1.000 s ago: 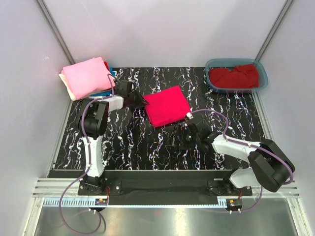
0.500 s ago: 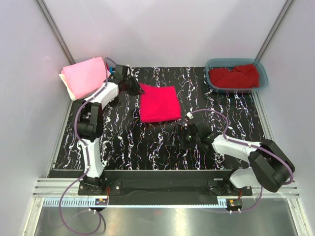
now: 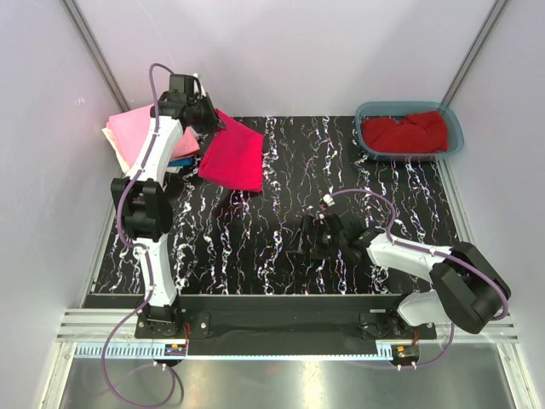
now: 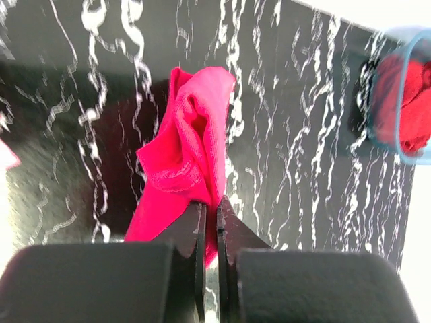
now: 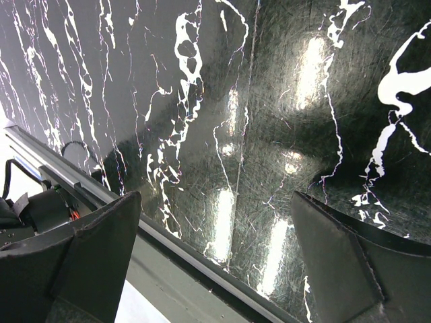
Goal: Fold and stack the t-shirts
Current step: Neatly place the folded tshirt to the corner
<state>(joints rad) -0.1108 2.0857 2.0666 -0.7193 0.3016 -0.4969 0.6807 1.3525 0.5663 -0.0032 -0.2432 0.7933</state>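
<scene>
**A:** Where's the red shirt [image 3: 232, 155]?

**B:** In the air, pinched by one edge in the left claw [image 4: 210, 205], which is clamped tight on the cloth. It hangs over the back left of the table [image 3: 255, 247], just beside the stack [image 3: 140, 132], which has a pink shirt on top.

**A:** And the right claw [image 5: 217, 198]?

**B:** Spread wide with nothing in it, low over the table near the front and well apart from the cloth.

**A:** So the step is laying it on the stack. How to do that well?

**B:** Carry it across high enough that the dangling end clears the stack's near edge, or it could drag the pink layer askew. Lower it so the free end lands first, then draw the claw on across so the rest lies flat with edges in line. Release only once the cloth rests on the stack.

**A:** Is the fold holding?

**B:** Hard to say. From the wrist it looks bunched near the pinch, but that view is too close to judge. It may need smoothing.

**A:** Anything more to do?

**B:** A dark red shirt [image 3: 404, 132] lies in the tub [image 3: 451, 141].
</scene>
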